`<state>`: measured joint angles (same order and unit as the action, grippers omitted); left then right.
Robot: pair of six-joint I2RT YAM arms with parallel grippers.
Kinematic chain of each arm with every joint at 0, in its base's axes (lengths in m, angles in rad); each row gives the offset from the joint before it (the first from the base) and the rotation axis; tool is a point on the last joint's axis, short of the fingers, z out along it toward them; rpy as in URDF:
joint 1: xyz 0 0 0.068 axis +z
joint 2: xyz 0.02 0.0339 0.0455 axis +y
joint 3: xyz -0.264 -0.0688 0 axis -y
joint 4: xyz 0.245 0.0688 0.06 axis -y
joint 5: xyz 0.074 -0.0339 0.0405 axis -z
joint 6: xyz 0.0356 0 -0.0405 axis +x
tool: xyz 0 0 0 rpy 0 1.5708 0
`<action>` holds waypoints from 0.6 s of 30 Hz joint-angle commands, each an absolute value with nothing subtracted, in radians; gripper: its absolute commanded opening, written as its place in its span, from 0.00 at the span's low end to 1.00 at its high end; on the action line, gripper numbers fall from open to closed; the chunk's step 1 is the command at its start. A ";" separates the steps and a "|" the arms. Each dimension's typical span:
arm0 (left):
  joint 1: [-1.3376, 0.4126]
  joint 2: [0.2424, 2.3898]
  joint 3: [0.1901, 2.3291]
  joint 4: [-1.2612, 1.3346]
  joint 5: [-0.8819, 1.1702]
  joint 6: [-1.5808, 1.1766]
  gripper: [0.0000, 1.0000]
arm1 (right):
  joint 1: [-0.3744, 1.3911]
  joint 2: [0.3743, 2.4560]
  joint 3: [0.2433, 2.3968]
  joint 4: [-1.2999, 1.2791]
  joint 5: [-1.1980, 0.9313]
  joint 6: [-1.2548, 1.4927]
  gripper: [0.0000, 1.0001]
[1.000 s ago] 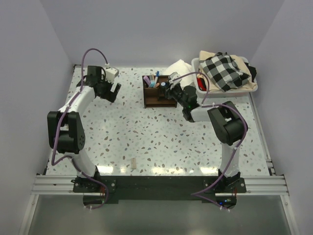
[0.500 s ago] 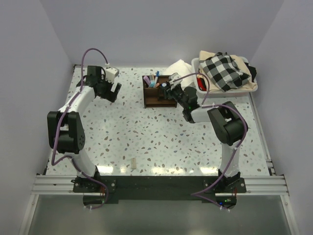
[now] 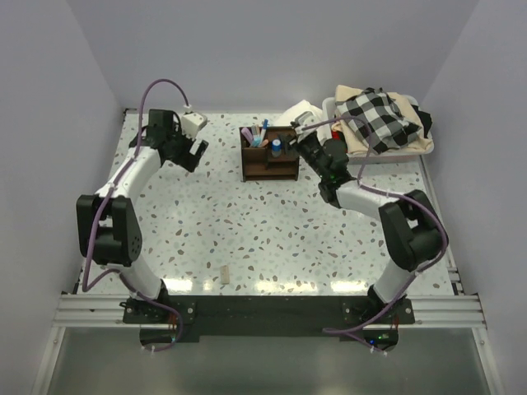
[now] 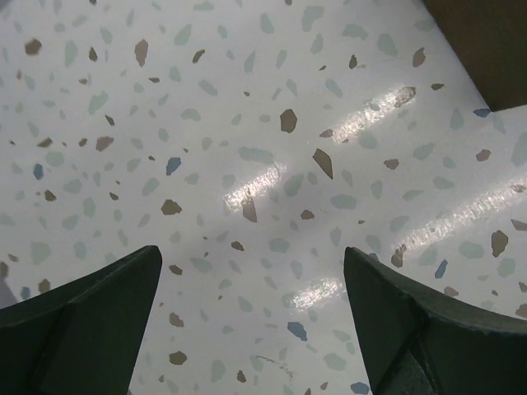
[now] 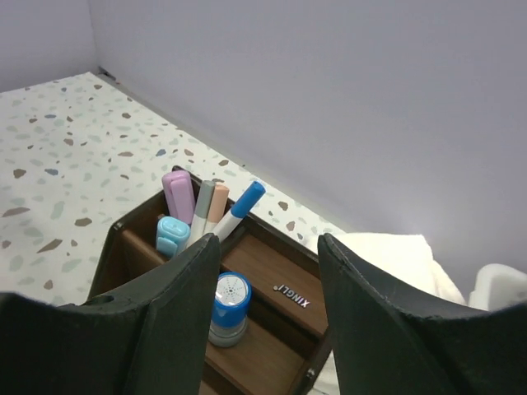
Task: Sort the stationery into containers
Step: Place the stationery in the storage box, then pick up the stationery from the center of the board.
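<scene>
The left arm (image 3: 136, 177) reaches up the left side of the tabletop (image 3: 247, 226), with its wrist tipped down near the far left corner. The left gripper (image 4: 251, 255) hangs spread wide over bare tabletop, holding and touching nothing. The right arm (image 3: 362, 197) stretches from the near right toward the far edge and ends just right of the organizer (image 3: 265, 169), which stands at the middle of the far edge. The right gripper (image 5: 270, 240) is partly spread and empty, poised above the organizer's right side. Below it a blue-capped stamp (image 5: 229, 306) stands in a low compartment. Pens (image 5: 216, 206), pink, grey, orange and blue, lean in the taller compartment behind. A beige piece (image 3: 223, 275) lies alone close to the near edge.
</scene>
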<state>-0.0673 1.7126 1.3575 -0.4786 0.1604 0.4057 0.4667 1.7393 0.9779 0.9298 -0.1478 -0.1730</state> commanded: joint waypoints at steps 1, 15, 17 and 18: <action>-0.129 1.516 1.293 -0.459 0.205 0.612 0.97 | 0.471 1.532 0.976 0.602 -0.168 -0.209 0.59; -0.152 1.192 1.020 -0.884 0.339 1.052 0.88 | 0.578 1.409 1.040 -0.451 -0.724 -0.670 0.64; -0.138 1.160 0.956 -0.835 0.331 0.994 0.89 | 0.645 1.468 1.118 -0.544 -0.718 -0.792 0.65; -0.124 1.151 0.939 -0.763 0.342 0.955 0.89 | 0.694 1.508 1.149 -0.646 -0.727 -0.930 0.64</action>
